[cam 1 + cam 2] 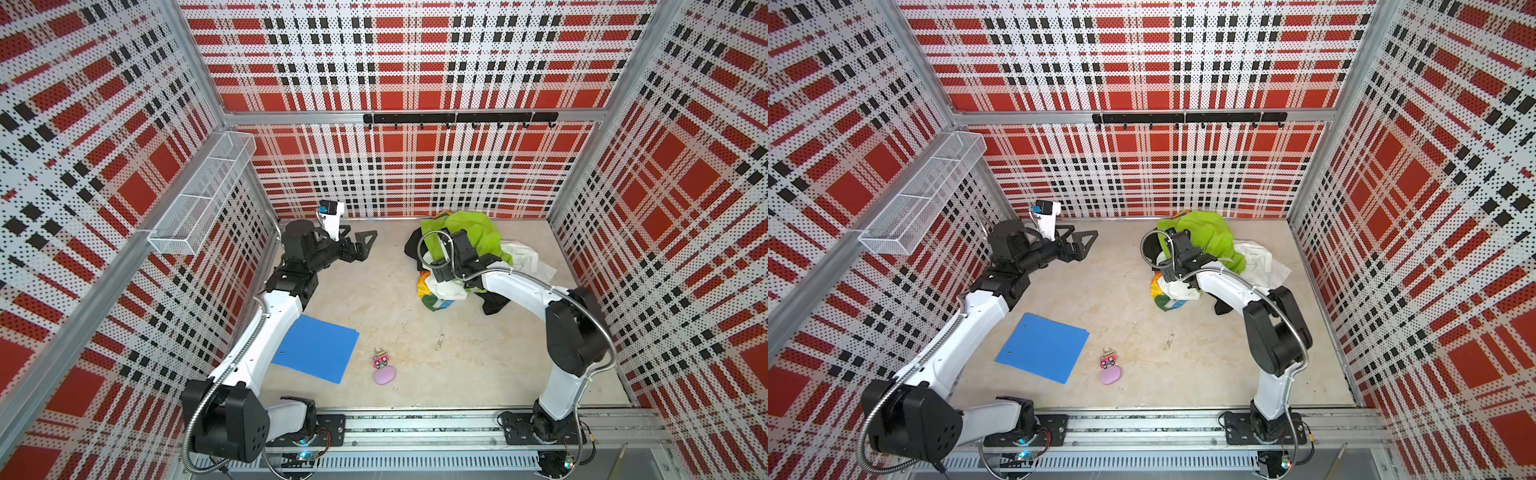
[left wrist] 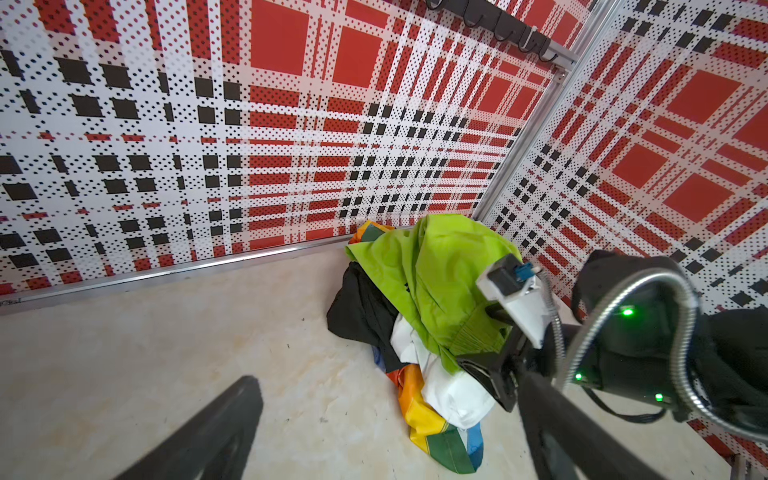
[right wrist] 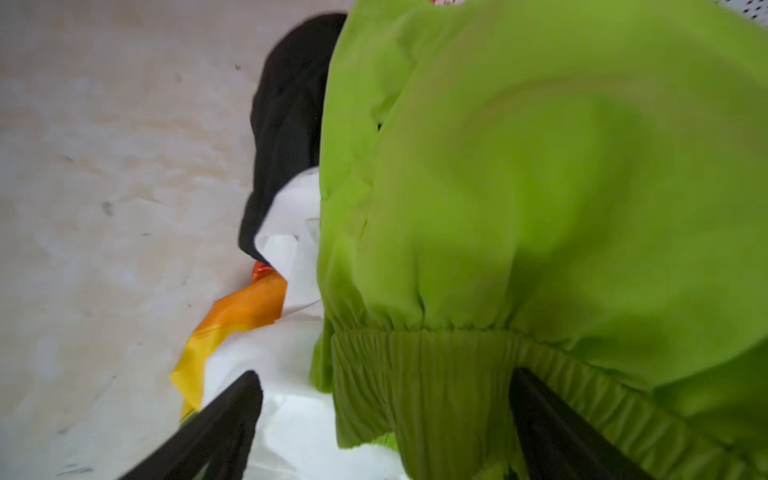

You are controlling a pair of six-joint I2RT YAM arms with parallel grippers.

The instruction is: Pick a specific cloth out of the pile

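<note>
The pile of lime-green, white and black garments lies at the back right of the table. The cloth, shiny with orange, yellow, green and blue panels, sticks out from under the pile's near edge; most of it is buried. My right gripper is down on the pile, open, its jaws wide on either side of the lime-green garment's elastic hem and the white garment. An orange strip of the cloth lies beside it. My left gripper hovers open at the back left, holding nothing.
A blue folder lies front left beside my left arm. A small toy and a lilac oval object sit near the front middle. A wire basket hangs on the left wall, a hook rail on the back wall.
</note>
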